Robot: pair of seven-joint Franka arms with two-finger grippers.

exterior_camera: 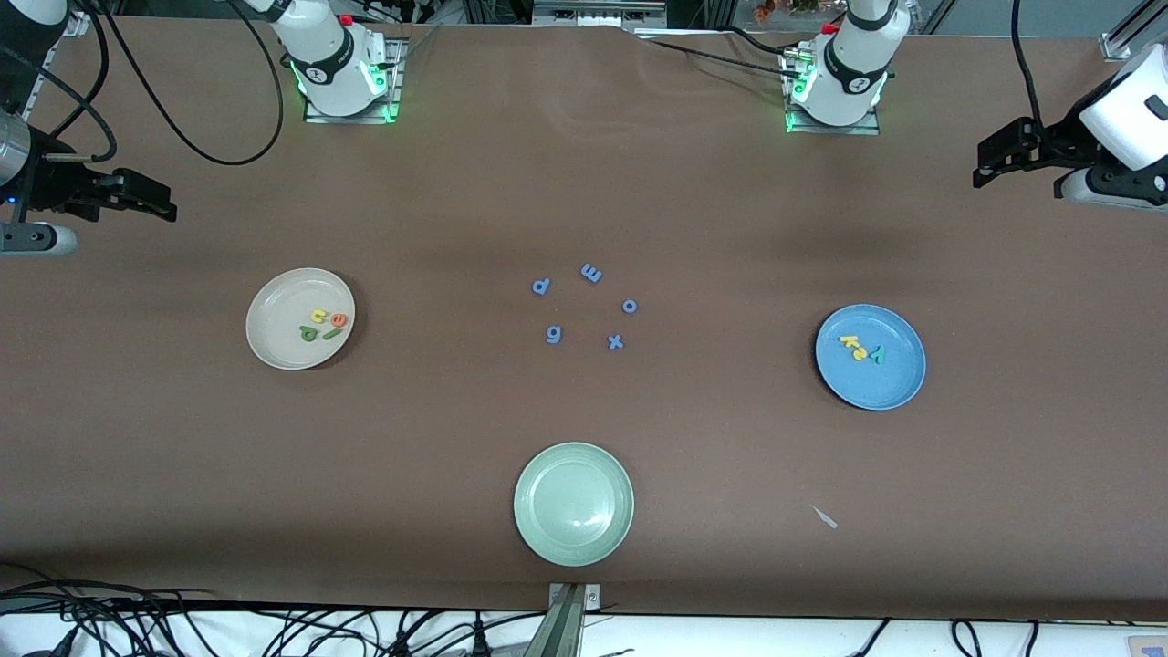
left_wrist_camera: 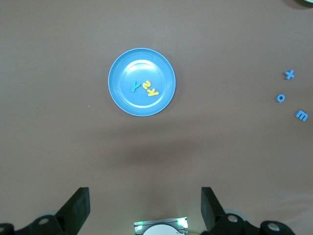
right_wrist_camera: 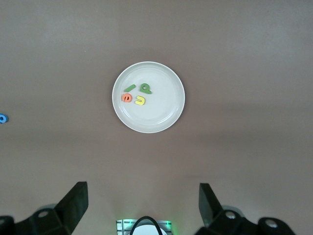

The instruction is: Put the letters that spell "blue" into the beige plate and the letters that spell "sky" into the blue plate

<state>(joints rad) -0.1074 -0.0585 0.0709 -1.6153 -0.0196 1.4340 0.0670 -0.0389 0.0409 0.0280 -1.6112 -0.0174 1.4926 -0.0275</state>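
Beige plate (exterior_camera: 274, 342), toward the right arm's end of the table from the cluster of blue letters (exterior_camera: 584, 306): holds four letters bunched near its middle, namely green b (exterior_camera: 308, 333), green l (exterior_camera: 332, 334), yellow u (exterior_camera: 318, 316) and orange e (exterior_camera: 338, 319). Blue plate (exterior_camera: 890, 388), toward the left arm's end of the table from that cluster: holds yellow s (exterior_camera: 859, 354), yellow k (exterior_camera: 849, 341) and teal y (exterior_camera: 877, 354), lying close together. Pale green plate (exterior_camera: 573, 502): nearer to the front camera than the blue letters, nothing in it. Right gripper (exterior_camera: 151, 196): raised at the right arm's end of the table, over bare tabletop, fingers spread and holding nothing. Left gripper (exterior_camera: 990, 164): raised at the left arm's end of the table, fingers likewise spread, holding nothing.
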